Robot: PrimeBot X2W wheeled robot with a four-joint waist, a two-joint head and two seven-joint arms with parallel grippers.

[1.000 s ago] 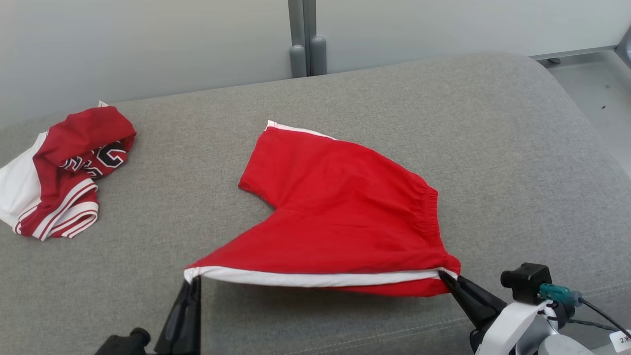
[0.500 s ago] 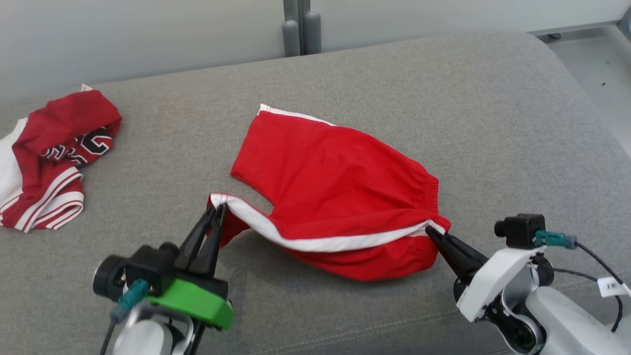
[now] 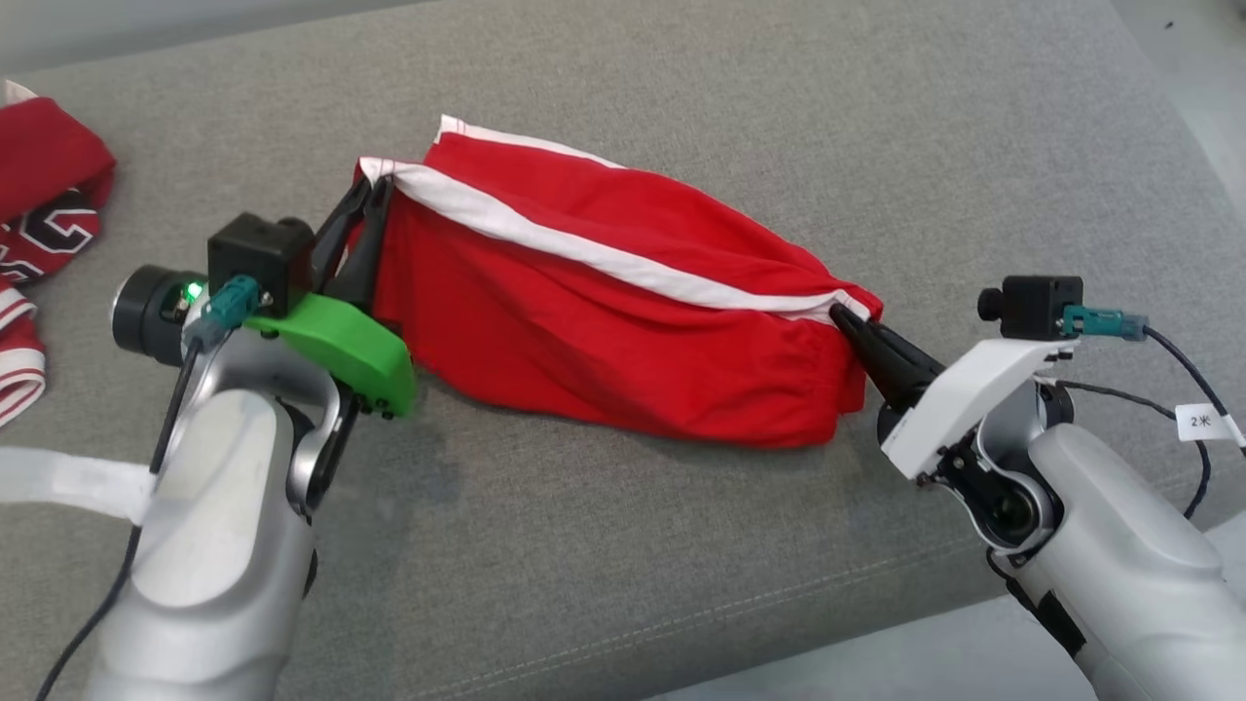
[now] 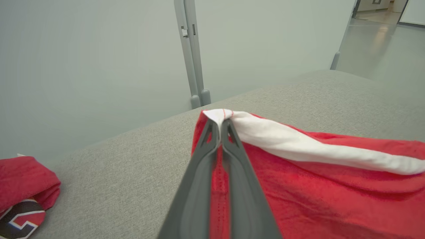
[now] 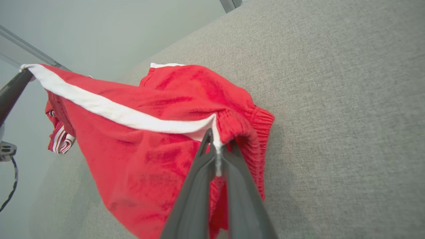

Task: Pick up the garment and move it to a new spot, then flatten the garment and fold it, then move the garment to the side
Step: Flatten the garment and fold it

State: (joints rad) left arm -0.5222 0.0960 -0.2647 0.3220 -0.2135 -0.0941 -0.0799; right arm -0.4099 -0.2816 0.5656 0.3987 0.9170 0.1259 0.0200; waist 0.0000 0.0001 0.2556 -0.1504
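Note:
The garment (image 3: 604,302) is a pair of red shorts with a white side stripe, lying on the grey cushion (image 3: 681,545) with its near half folded over the far half. My left gripper (image 3: 375,190) is shut on the hem end of the white stripe (image 4: 219,116). At the other end, my right gripper (image 3: 842,316) is shut on the stripe beside the elastic waistband (image 5: 214,136). The stripe is stretched between both grippers, and the held edge is lifted above the cushion. In the right wrist view the garment (image 5: 149,132) hangs from the stripe.
A second red, white and black garment (image 3: 39,234) lies crumpled at the cushion's left edge, also seen as the crumpled garment (image 4: 23,196). A pale partition wall with a grey post (image 4: 192,53) stands behind the cushion. The cushion's front edge runs below my arms.
Both grippers carried the striped edge away from me, folding the near leg over the far one. The head camera tilted down, shifting the whole scene.

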